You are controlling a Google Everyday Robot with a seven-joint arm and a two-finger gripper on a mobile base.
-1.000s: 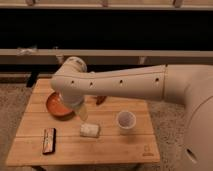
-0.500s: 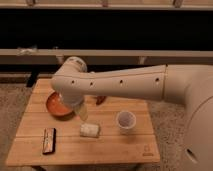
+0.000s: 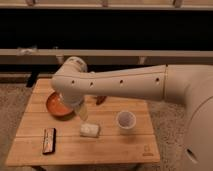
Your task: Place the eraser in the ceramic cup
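Note:
The eraser (image 3: 49, 140), a flat dark block with a reddish stripe, lies near the front left corner of the wooden table (image 3: 110, 145). The ceramic cup (image 3: 125, 120), small, white and upright, stands right of centre. My gripper (image 3: 82, 114) hangs down from the big white arm's wrist (image 3: 70, 85), high above the table and behind a pale whitish block (image 3: 90, 130). It is between the eraser and the cup, apart from both, and holds nothing that I can see.
An orange-red bowl (image 3: 56, 106) sits at the left rear, partly hidden by the arm. A reddish spoon-like piece (image 3: 101, 100) lies behind the middle of the table. A dark wall with rails runs behind the table. Speckled floor surrounds it.

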